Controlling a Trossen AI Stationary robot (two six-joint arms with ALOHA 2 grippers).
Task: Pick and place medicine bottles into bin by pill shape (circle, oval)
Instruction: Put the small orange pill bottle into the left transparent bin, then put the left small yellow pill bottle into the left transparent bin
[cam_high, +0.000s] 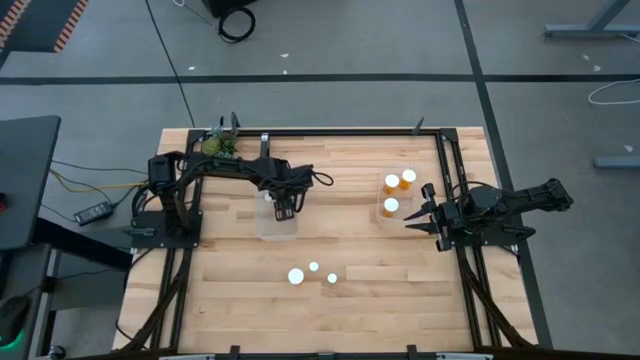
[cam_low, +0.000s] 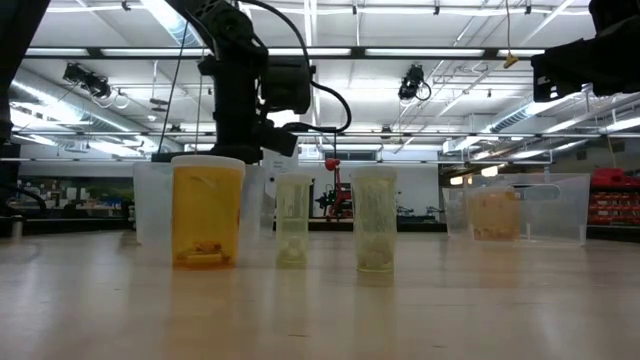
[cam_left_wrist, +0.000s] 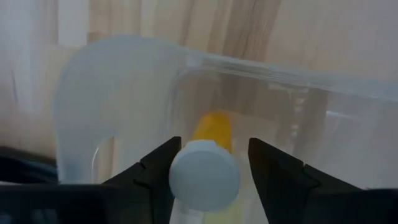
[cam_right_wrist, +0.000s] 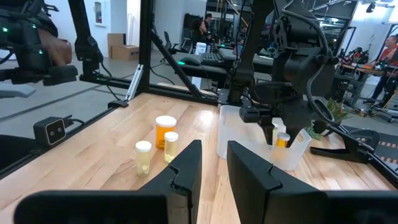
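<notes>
Over the left clear tub (cam_high: 276, 222) my left hand (cam_high: 284, 208) points down, its fingers (cam_left_wrist: 163, 167) pinching an amber medicine bottle (cam_left_wrist: 206, 171) by the sides just under its white cap. The bottle hangs inside the tub's rim, and another white-capped bottle stands in the tub beside it. In the right wrist view the same bottle (cam_right_wrist: 283, 139) shows between the fingers, just above the tub wall.

Across the desk (cam_high: 330, 310), the right clear tub (cam_high: 392, 200) holds three white-capped bottles (cam_high: 399, 192), two at its far end and one at its near end. My right hand (cam_high: 420, 211) rests beside that tub, just outside its right wall, with its fingers nearly closed, and the arm lies low along the desk's right edge.

Three more bottles (cam_high: 312, 273) stand upright on the open wood near the front: a larger amber one (cam_low: 206, 211) and two smaller pale ones (cam_low: 334, 218), close together but apart.
</notes>
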